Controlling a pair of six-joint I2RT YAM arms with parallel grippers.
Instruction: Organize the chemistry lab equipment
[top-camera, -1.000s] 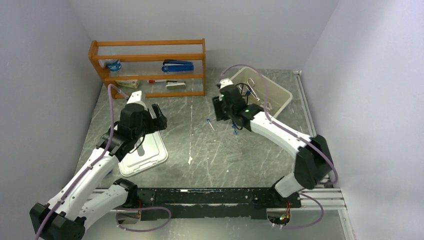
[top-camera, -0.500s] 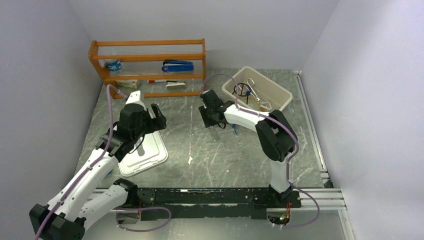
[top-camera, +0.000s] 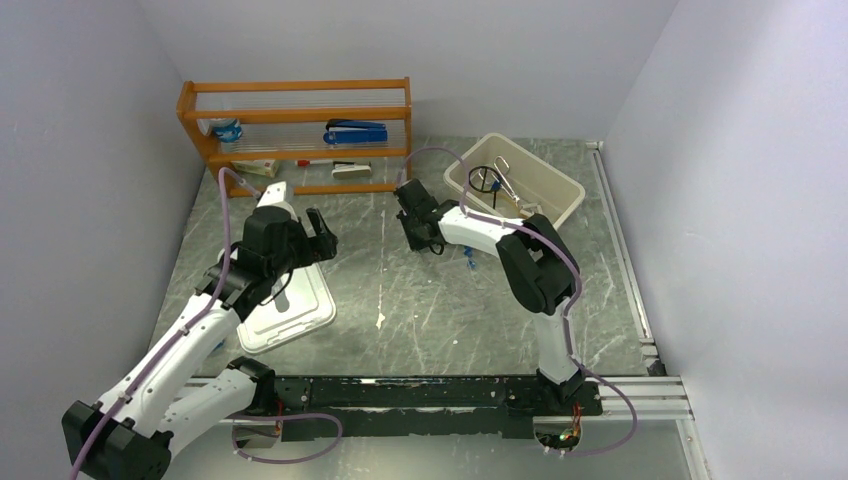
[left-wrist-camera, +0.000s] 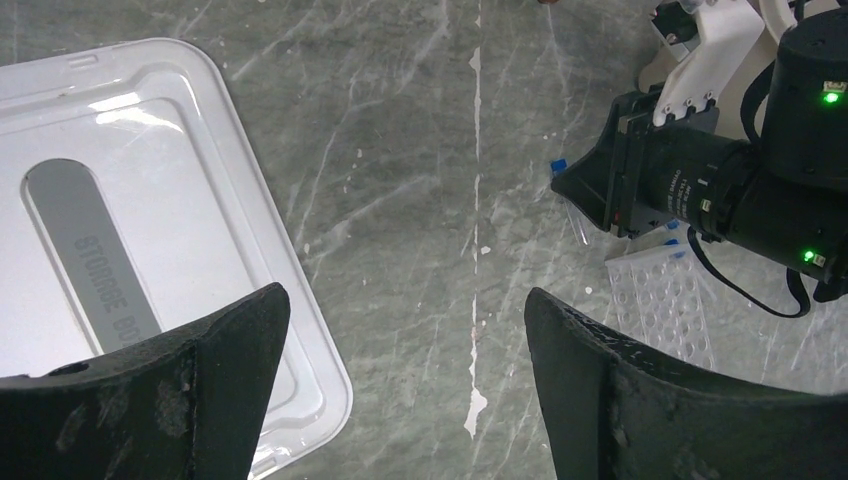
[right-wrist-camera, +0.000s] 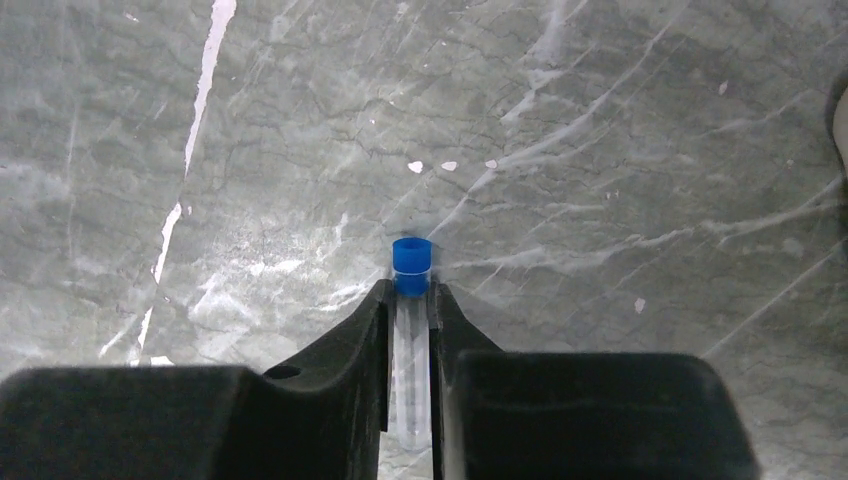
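Clamped tight, right gripper (right-wrist-camera: 410, 300), both black fingers pressed against the sides of a blue-capped clear tube (right-wrist-camera: 411, 350). Slim and see-through in the body, topped with a bright blue screw cap standing just proud of the fingertips. Held low over the grey marbled tabletop (right-wrist-camera: 620, 120); cannot tell whether touching it. Long axis in line with the fingers, cap end pointing straight away from the wrist, closed, rounded end visible back between the fingers. Seen only in the right wrist view with any clearness: from above, right gripper (top-camera: 414, 218) covers the tube entirely, placing it toward the back of the table between orange shelf (top-camera: 300, 88) and beige bin (top-camera: 560, 186). From the left wrist view, the blue cap (left-wrist-camera: 558, 165) and part of the clear body at the black nose of that gripper, aimed to the upper left there, with the clear rack (left-wrist-camera: 665, 300) lying flat just beside and below. Inside the bin, black wire tripod ring (top-camera: 487, 180) and metal tongs (top-camera: 507, 180). Spread wide and holding nothing, left gripper (left-wrist-camera: 405, 300), hanging over the right edge of a white lid (left-wrist-camera: 200, 160), well apart from the tube.
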